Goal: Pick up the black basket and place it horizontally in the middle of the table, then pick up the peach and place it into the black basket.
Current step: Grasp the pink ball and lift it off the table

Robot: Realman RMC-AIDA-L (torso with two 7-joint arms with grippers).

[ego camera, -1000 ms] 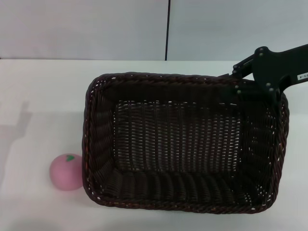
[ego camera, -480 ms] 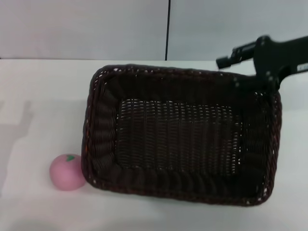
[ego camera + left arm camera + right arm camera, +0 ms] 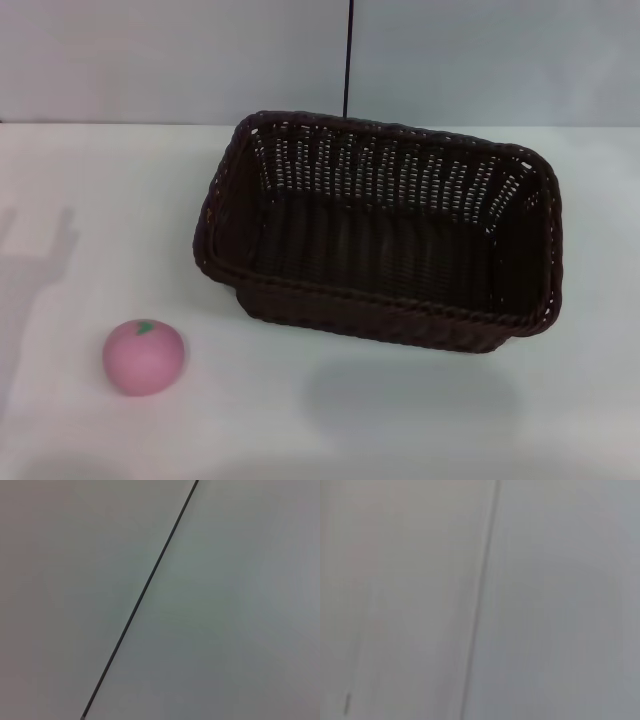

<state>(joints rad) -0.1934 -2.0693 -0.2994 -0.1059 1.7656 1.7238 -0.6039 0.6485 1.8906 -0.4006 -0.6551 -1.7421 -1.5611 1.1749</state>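
Note:
The black basket (image 3: 385, 240) lies on the white table (image 3: 110, 200), its long side running left to right, a little right of the middle and slightly skewed. Its opening faces up. The pink peach (image 3: 144, 357) sits on the table near the front left, apart from the basket. Neither gripper shows in the head view. Both wrist views show only a grey wall with a dark seam.
A grey wall with a vertical dark seam (image 3: 349, 60) stands behind the table's far edge. A faint shadow lies on the table at the far left (image 3: 35, 250).
The right arm has let go of the basket's far right rim and left the head view. The basket has dropped back from the camera onto the table, away from the peach.

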